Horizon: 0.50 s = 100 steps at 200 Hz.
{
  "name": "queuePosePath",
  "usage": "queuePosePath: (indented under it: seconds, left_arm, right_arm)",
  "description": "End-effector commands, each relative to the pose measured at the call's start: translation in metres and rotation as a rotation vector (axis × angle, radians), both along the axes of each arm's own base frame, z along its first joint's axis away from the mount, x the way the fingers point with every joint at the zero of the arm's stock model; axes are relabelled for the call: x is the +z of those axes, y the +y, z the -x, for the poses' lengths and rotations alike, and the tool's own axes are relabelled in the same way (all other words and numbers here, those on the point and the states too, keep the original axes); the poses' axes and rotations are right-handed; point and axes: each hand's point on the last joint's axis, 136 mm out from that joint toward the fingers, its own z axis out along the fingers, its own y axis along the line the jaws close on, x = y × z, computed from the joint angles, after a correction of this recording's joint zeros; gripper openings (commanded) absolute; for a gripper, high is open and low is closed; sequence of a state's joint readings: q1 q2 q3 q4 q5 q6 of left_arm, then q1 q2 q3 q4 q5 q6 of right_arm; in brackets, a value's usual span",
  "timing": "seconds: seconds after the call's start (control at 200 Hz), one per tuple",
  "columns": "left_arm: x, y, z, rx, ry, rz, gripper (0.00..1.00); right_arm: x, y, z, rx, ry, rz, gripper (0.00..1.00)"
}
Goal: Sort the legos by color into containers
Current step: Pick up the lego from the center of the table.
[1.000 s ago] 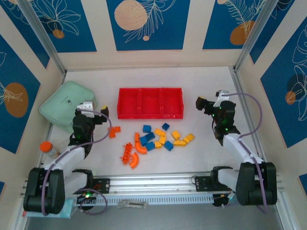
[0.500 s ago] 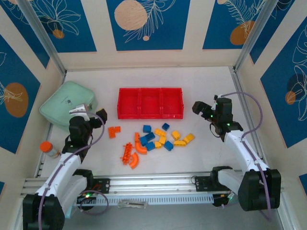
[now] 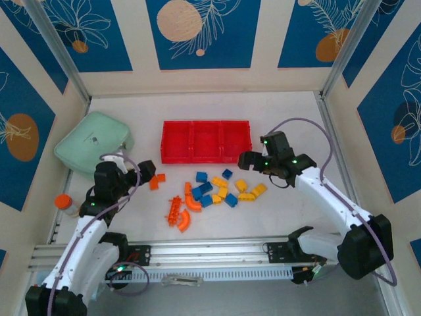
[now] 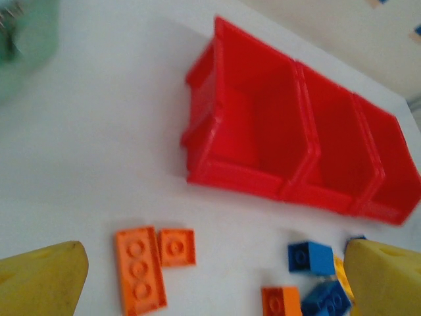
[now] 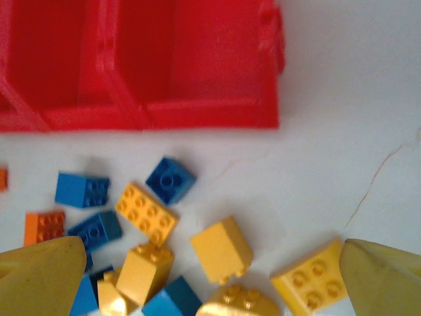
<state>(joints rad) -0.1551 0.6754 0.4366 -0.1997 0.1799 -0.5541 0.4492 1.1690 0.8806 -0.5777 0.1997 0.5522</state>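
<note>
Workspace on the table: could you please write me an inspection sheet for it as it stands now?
Surface: white table, bricks scattered mid-table.
Job's things: red tray, all three compartments empty; blue, yellow and orange bricks loose in front of it.
Clutter: green case at far left; orange-capped bottle at the left edge.
Grippers: left gripper open, near two flat orange bricks; right gripper open, over the yellow bricks; both hold nothing.
Cables: purple cables loop off each arm, apart from the bricks.
Surroundings: cream walls with blue leaf-print panels.
</note>
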Motion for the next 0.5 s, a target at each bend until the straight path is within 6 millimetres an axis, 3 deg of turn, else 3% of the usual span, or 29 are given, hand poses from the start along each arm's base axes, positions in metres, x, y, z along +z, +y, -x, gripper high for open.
queuePosePath:
  seconds: [0.0, 0.155, 0.35, 0.495]
  left_arm:
    - [-0.007, -0.021, 0.018, -0.075, 0.073, 0.058, 0.99]
    - [-0.010, -0.046, 0.025, -0.150, 0.075, 0.046, 0.99]
    - [-0.009, -0.069, 0.024, -0.192, 0.064, -0.006, 0.99]
    - [-0.011, -0.084, 0.022, -0.221, 0.073, -0.015, 0.99]
  right_arm:
    - [-0.012, 0.005, 0.023, 0.015, 0.111, 0.085, 0.99]
    - [-0.026, 0.032, 0.029, 0.061, 0.157, 0.122, 0.99]
    - [-0.034, 0.059, 0.012, 0.031, 0.155, 0.154, 0.94]
    - [-0.045, 0.068, -0.004, -0.008, 0.158, 0.191, 0.88]
